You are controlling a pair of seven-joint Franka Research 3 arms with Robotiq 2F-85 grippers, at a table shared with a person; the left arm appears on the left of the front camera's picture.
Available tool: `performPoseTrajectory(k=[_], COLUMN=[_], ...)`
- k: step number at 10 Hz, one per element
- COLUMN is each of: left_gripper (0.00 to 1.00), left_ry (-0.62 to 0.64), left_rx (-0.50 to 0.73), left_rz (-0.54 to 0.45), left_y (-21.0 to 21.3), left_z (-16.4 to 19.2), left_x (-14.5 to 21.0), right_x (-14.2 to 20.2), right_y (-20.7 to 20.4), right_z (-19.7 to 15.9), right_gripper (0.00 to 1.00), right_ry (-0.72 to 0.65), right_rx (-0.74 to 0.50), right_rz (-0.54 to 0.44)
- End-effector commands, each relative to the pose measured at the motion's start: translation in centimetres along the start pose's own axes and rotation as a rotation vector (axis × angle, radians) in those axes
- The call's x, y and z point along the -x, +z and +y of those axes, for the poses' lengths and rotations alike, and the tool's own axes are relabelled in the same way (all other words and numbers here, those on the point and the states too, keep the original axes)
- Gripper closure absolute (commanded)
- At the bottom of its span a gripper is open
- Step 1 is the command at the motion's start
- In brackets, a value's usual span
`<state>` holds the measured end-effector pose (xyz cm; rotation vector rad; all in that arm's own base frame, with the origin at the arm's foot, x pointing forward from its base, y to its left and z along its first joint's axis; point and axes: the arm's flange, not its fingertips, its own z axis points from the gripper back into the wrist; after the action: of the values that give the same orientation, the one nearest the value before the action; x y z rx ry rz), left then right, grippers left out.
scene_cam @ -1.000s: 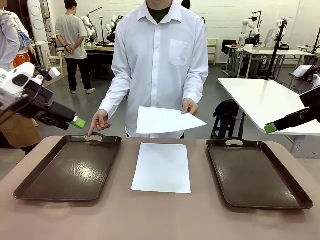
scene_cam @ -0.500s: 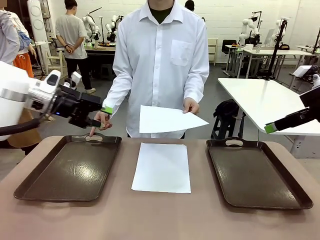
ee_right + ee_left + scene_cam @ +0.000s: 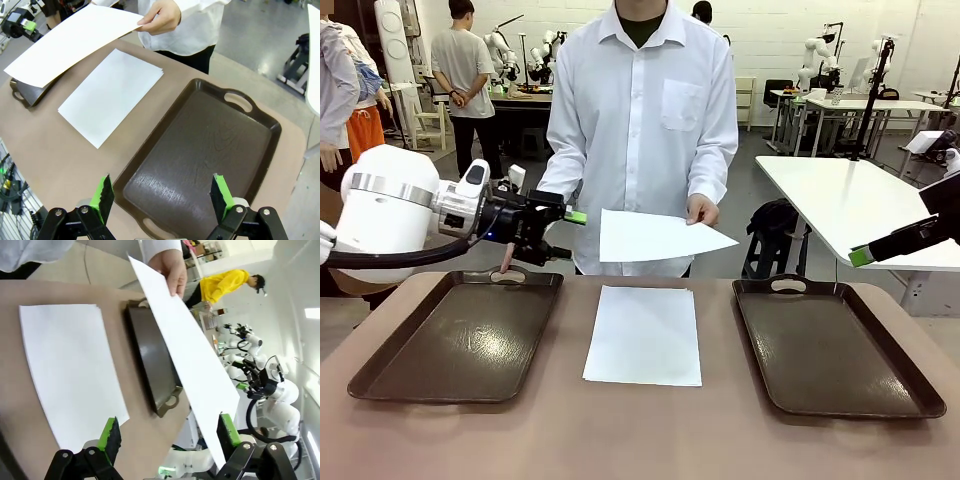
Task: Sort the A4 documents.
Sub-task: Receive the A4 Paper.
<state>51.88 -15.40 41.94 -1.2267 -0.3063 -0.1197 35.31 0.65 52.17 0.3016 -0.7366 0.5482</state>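
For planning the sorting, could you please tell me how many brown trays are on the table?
2. The left tray lies at the robot's left, the right tray at its right, white sheets between them. None seems hidden.

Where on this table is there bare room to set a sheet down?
Free: the left tray, the right tray, the table strip along the near edge, the gaps beside the paper stack. Crowded: far side, around the held sheet and left gripper.

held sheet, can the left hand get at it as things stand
Probably yes: the open left hand sits beside the sheet, level with its free edge, with nothing between them; the person grips only the far side.
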Motion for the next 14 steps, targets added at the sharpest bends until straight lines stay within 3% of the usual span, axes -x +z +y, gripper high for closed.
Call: performPoseTrajectory(k=[1,5,12,14], left_gripper=[0.0,0.0,0.0,0.17], left_ry=[0.05,0.105,0.179,0.156], left_rx=[0.065,0.214,0.222,0.234], left_rz=[0.002,-0.017,-0.016,-0.045], left_y=[-1.2,-4.4,-7.2,-6.8], left_z=[0.0,0.5,2.1,2.5], left_x=[-0.8,-0.8,-1.3,-1.7], right_x=[0.1,0.1,0.1,0.1], right_y=[-0.1,-0.1,-0.1,-0.1], right_z=[-0.1,-0.1,-0.1,-0.1], right_gripper=[0.0,0.0,0.0,0.0], right_ry=[-0.003,-0.003,-0.003,-0.003], right_rx=[-0.009,-0.009,-0.009,-0.009], right_rz=[-0.001,-0.001,-0.001,-0.001])
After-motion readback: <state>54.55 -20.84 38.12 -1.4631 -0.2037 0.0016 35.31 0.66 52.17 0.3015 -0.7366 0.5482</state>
